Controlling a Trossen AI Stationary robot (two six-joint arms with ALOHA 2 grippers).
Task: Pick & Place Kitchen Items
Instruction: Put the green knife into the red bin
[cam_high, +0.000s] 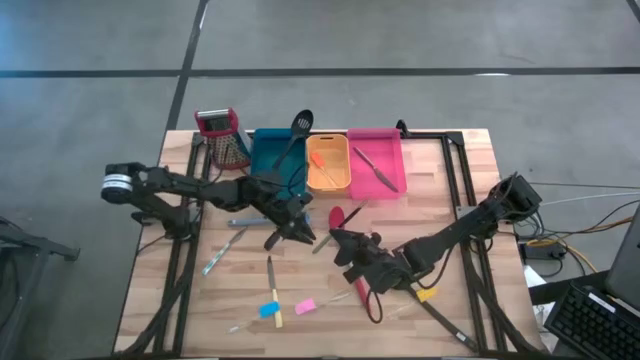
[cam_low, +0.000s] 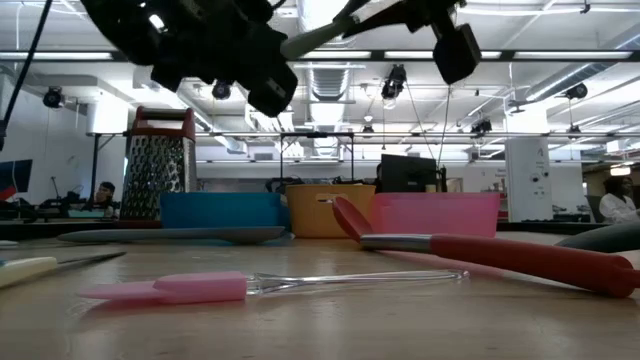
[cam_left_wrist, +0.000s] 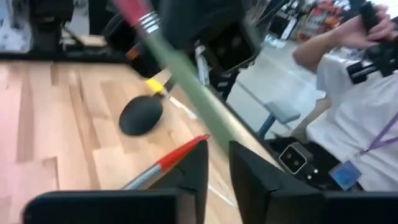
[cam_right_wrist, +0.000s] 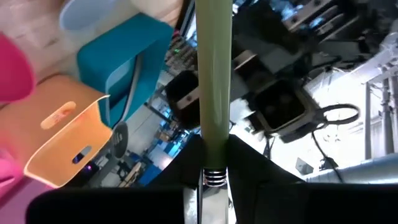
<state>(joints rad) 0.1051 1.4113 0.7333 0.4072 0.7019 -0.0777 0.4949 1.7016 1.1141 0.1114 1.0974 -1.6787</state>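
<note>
Open desk (cam_high: 450, 190) is being left on the right side, between the pink bin (cam_high: 377, 160) and the edge. The middle is being crowded by the left hand (cam_high: 297, 232) and right hand (cam_high: 345, 243), set close together, with a pale green-handled utensil (cam_right_wrist: 213, 74) between them. The back edge is being blocked by the grater (cam_high: 225, 138), teal bin (cam_high: 275, 160), orange bin (cam_high: 328, 163) and pink bin. The front is being cluttered by scattered utensils.

teal bin (cam_high: 268, 152), orange bin (cam_high: 328, 163), pink bin (cam_high: 376, 160), pale green utensil handle (cam_right_wrist: 213, 81).
</note>
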